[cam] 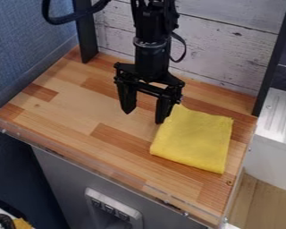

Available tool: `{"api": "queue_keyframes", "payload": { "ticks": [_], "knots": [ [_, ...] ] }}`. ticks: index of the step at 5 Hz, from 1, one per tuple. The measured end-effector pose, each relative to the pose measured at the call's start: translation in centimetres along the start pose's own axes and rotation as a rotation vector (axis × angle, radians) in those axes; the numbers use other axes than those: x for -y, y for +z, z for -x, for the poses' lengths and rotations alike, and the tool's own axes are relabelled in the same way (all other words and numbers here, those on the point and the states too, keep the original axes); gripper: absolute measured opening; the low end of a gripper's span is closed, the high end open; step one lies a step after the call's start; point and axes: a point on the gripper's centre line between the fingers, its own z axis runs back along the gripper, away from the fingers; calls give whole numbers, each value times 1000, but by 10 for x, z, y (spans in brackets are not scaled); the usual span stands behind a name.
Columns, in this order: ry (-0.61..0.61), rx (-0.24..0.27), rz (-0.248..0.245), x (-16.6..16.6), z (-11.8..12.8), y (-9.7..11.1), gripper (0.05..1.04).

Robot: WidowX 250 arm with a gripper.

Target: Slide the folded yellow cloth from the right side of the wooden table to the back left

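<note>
Here, the gripper (146, 117), fingers apart, hangs beside the folded yellow cloth (195, 139) on the wooden tabletop (73, 112).

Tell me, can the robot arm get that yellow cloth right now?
Probably yes. The black gripper hangs open right by one edge of the yellow cloth, and nothing seems to stand between them.

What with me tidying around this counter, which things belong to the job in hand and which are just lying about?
Likely in use:
Black tool, open, above the wooden counter
Yellow cloth, close by the tool

Apparently just about:
White ribbed surface, right edge
Small yellow item, bottom left, too cut off to name
</note>
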Motion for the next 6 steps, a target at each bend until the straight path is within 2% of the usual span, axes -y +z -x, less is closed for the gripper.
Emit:
{"api": "queue_keyframes", "payload": {
  "ticks": [1, 3, 5, 6],
  "knots": [
    [73, 1, 5, 8, 3, -7, 991],
    [325, 46, 3, 34, -2, -6, 991],
    [557, 103, 15, 52, -23, 0, 991],
    [640, 113, 19, 56, -29, 2, 991]
  ]
}}
